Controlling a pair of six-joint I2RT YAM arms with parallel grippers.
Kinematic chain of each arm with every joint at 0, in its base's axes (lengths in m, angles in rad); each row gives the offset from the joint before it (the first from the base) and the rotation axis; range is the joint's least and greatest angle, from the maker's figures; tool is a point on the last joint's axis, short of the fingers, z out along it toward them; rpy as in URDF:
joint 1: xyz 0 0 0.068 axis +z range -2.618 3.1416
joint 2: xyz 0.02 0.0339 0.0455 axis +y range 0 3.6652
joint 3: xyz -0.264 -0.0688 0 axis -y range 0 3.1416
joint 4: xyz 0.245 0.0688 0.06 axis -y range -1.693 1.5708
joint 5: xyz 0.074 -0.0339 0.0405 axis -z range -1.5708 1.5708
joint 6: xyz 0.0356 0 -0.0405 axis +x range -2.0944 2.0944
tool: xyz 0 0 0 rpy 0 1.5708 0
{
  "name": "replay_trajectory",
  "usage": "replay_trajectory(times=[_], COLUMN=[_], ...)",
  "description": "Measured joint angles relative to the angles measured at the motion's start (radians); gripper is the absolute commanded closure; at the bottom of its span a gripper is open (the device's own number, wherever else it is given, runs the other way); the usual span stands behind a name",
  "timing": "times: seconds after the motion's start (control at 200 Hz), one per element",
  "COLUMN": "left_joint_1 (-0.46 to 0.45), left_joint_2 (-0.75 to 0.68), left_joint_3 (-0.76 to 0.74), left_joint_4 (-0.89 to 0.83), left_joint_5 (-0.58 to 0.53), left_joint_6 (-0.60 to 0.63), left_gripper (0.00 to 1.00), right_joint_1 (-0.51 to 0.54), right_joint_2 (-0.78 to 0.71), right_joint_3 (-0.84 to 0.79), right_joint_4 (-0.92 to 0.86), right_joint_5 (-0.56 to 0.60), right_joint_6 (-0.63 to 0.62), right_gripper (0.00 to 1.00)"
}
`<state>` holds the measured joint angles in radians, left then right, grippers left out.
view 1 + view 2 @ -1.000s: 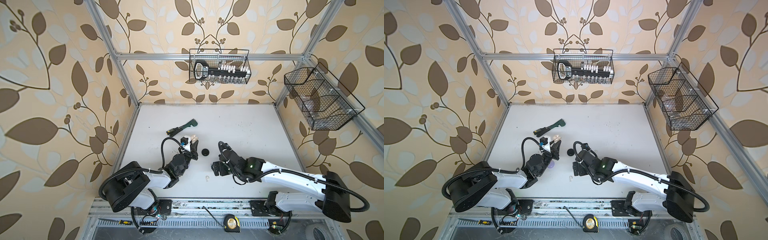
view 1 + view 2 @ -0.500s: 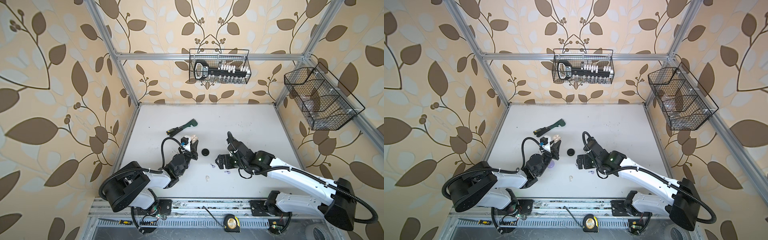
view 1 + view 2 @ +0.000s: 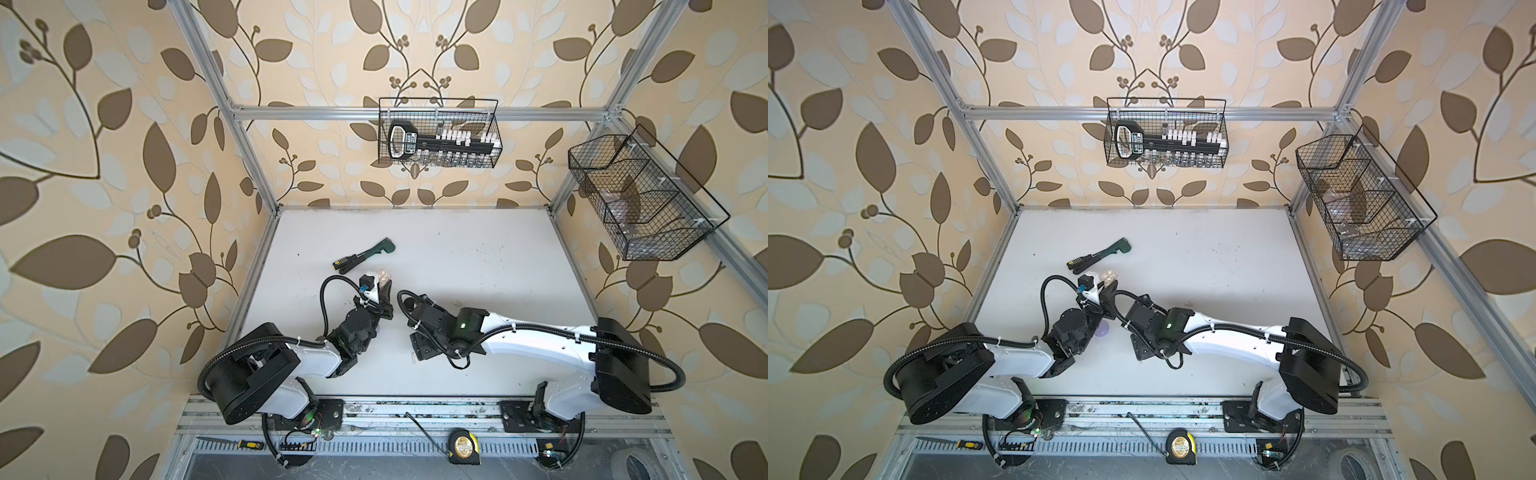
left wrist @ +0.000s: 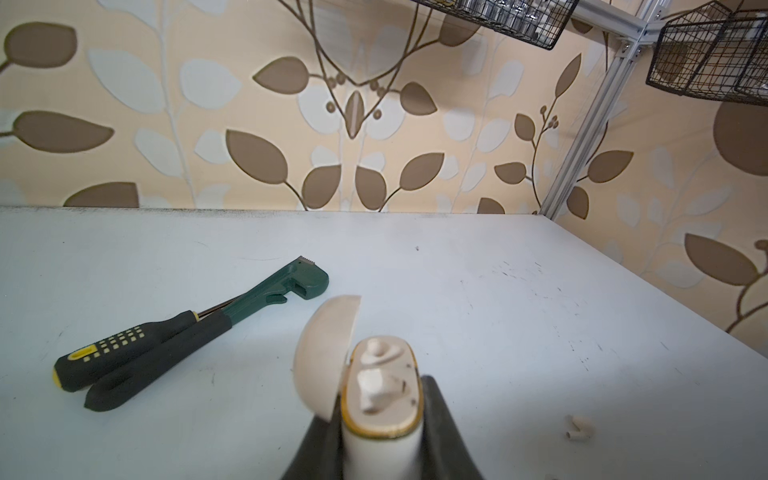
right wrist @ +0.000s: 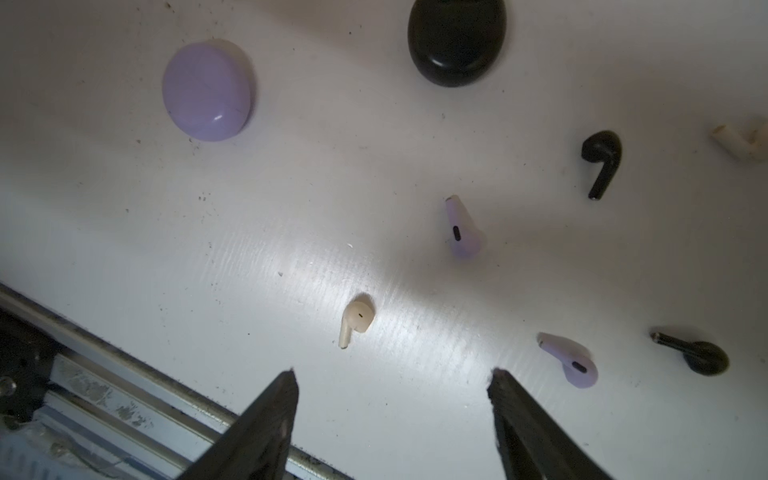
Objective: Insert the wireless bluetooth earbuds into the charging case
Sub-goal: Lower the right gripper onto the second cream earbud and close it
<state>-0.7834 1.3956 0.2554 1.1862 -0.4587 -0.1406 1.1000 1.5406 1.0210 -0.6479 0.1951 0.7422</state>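
My left gripper [image 4: 380,419] is shut on a white charging case [image 4: 380,386], held upright with its lid [image 4: 324,353] swung open; one white earbud looks seated inside. Both top views show that case [image 3: 384,275] [image 3: 1111,275] above the table. My right gripper [image 5: 392,374] is open and empty, pointing down at loose wireless bluetooth earbuds: a white one [image 5: 356,319] just beyond its fingertips, two lilac [image 5: 463,228] [image 5: 571,359] and two black [image 5: 600,160] [image 5: 698,353]. In a top view the right gripper [image 3: 422,353] hangs near the table's front.
A closed lilac case [image 5: 208,89] and a closed black case [image 5: 455,39] lie beyond the earbuds. A small white piece [image 5: 739,141] lies further off. A green wrench [image 3: 365,255] and a screwdriver [image 4: 124,349] lie behind the left gripper. The front rail [image 5: 124,399] runs close by the right fingers.
The right arm has swung back to the left and toward the table's front edge. The left arm and the case have not moved.
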Motion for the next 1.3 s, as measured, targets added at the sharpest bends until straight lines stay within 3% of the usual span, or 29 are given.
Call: replay_trajectory(times=[0.675,1.3], left_joint_1=[0.0,0.006], left_joint_2=[-0.002,-0.002], left_joint_3=[0.0,-0.001], left_joint_4=[-0.008,-0.008], left_joint_5=[-0.006,-0.006], left_joint_6=[0.0,-0.001], left_gripper=[1.0,1.0], right_joint_1=[0.022,0.051], right_joint_2=[0.227,0.234], right_joint_3=[0.015,0.019], right_joint_4=[0.098,0.137], right_joint_5=[-0.035,-0.05], right_joint_6=[0.007,0.043], right_gripper=[0.52,0.66])
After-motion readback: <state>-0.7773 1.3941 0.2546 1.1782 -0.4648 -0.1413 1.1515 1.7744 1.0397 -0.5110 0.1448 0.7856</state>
